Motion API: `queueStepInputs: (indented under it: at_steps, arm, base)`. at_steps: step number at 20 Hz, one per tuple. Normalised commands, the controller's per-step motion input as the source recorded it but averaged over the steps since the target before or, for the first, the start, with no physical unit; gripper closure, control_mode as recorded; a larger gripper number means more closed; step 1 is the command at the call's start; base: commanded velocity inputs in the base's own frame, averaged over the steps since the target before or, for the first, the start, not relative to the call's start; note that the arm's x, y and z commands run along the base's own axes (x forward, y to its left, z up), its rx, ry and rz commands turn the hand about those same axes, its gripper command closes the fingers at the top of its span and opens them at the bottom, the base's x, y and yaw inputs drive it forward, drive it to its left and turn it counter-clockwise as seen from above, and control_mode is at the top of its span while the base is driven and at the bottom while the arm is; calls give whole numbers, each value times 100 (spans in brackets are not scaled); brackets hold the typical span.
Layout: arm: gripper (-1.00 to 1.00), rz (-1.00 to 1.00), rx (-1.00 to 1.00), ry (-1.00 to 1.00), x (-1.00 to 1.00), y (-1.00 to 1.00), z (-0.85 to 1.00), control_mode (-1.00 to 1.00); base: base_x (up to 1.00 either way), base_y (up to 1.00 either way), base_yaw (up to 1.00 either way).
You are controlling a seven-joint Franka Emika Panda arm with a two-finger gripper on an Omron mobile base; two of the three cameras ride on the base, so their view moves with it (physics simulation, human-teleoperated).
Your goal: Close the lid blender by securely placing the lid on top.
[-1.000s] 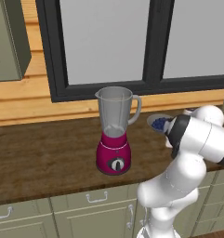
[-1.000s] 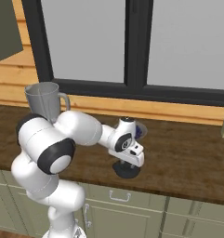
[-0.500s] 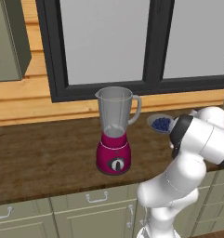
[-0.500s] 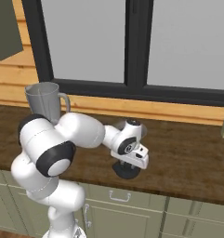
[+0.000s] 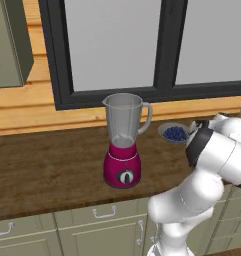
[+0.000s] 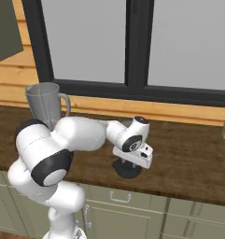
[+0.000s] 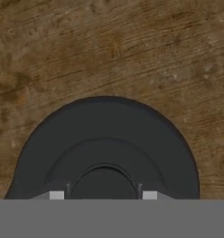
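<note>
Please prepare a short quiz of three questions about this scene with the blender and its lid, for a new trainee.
1. True or false: the lid already sits on the blender.
2. Multiple choice: what is in the bowl beside the blender? A) blueberries B) orange slices C) eggs
3. Fill in: the end effector is directly above the ____, which lies on the wooden counter.

Key
1. False. The jar mouth is open, and the lid lies on the counter, apart from the blender.
2. A. The contents are small, dark blue and round.
3. Lid. In the hand view, the black disc sits right under the fingertips.
</note>
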Motion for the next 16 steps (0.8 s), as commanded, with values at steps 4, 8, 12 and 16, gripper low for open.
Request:
queueStepInputs:
  at_steps: [4,8,12,16]
  arm:
    - [100,0,0,-18,-30,5,100,-100]
    - [100,0,0,-22,-25,20,100,-100]
    - [100,0,0,-20,-11,46,100,-100]
    - [100,0,0,-20,-3,44,100,-100]
  base:
    - [0,0,0]
    - [0,0,0]
    - [0,0,0]
    - [0,0,0]
